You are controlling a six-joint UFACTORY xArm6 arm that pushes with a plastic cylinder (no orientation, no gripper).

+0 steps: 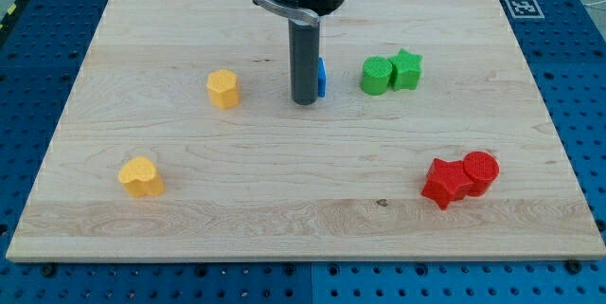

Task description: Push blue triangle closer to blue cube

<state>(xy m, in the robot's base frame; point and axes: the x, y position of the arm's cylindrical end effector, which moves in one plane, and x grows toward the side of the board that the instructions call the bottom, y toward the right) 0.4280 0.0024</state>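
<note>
My tip [304, 101] rests on the wooden board [284, 209] near the view's top centre. A blue block [322, 78] shows only as a thin sliver right behind the rod, on its right side. Its shape cannot be made out, and I cannot tell whether one or two blue blocks sit there. The tip looks in contact with or very close to that blue block.
A yellow hexagonal block [223, 88] lies left of the tip. A yellow heart-shaped block [141, 177] lies at lower left. A green cylinder [376, 75] touches a green star [406, 69] to the right. A red star [445, 182] touches a red cylinder [479, 171] at lower right.
</note>
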